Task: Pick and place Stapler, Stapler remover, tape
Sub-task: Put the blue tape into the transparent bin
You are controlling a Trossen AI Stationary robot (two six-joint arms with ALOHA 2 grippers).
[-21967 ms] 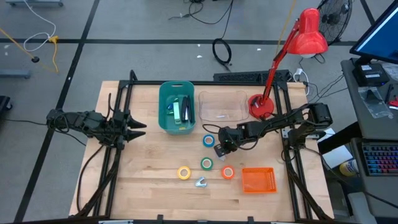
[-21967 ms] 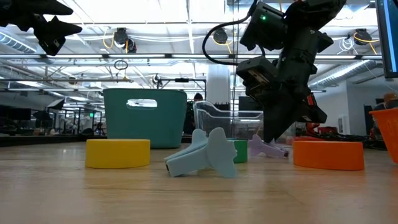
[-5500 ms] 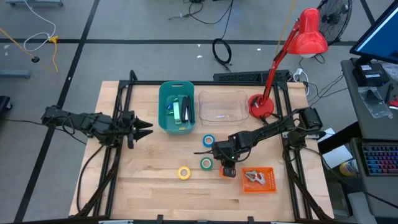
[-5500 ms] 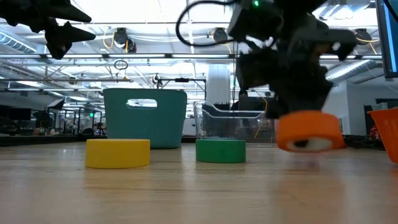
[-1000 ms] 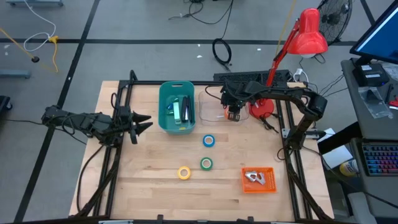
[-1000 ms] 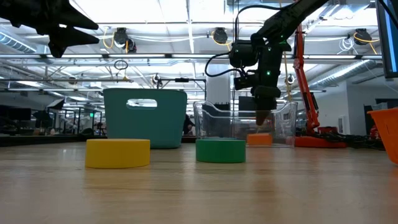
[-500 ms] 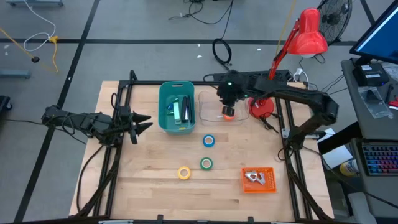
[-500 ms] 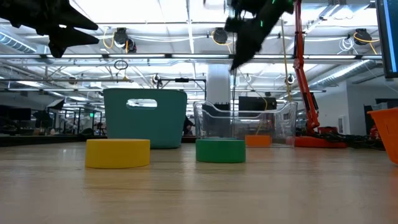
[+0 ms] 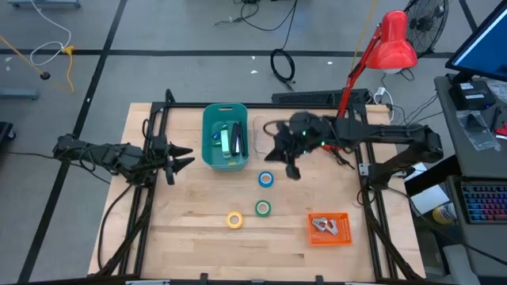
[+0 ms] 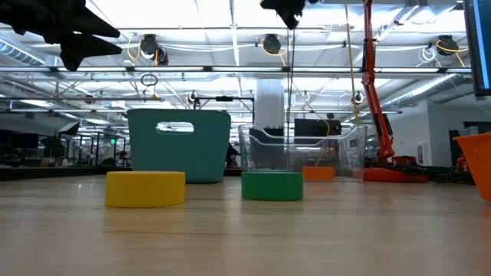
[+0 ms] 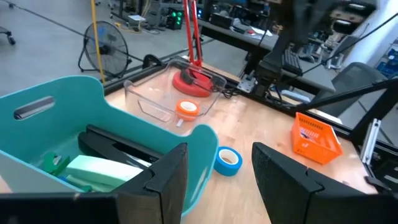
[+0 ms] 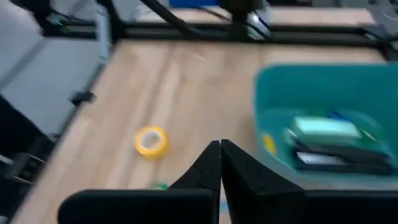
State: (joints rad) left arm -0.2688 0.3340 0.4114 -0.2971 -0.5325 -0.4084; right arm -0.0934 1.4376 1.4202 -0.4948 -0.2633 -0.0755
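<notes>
Orange tape is no longer in anyone's grip: from above, the right gripper (image 9: 294,169) has swung back out of the clear tray (image 9: 261,125) and now hangs over the bare wood beside the blue tape (image 9: 266,179), its arm covering most of the tray. A moment ago it was still over the tray with the orange roll under it. The green tape (image 9: 263,208) and yellow tape (image 9: 234,220) lie where they lay before, nearer the front edge, and the orange basket (image 9: 329,229) holds pale claw-like pieces. The left gripper (image 9: 177,154) waits just left of the teal bin (image 9: 225,135), unmoved.

From table height, the orange tape (image 10: 319,173) rests inside the clear tray, behind the green roll; the yellow roll sits to its left in front of the teal bin. Only a dark tip of the right arm shows at the top (it was lower half a second back).

The left wrist camera looks past its own spread fingers (image 11: 168,180) at the bin, the orange roll lying in the tray and the blue roll on the wood.

The right wrist camera shows its two fingers (image 12: 210,168) pressed together with nothing between them, above the table with the yellow roll and the bin beyond.
</notes>
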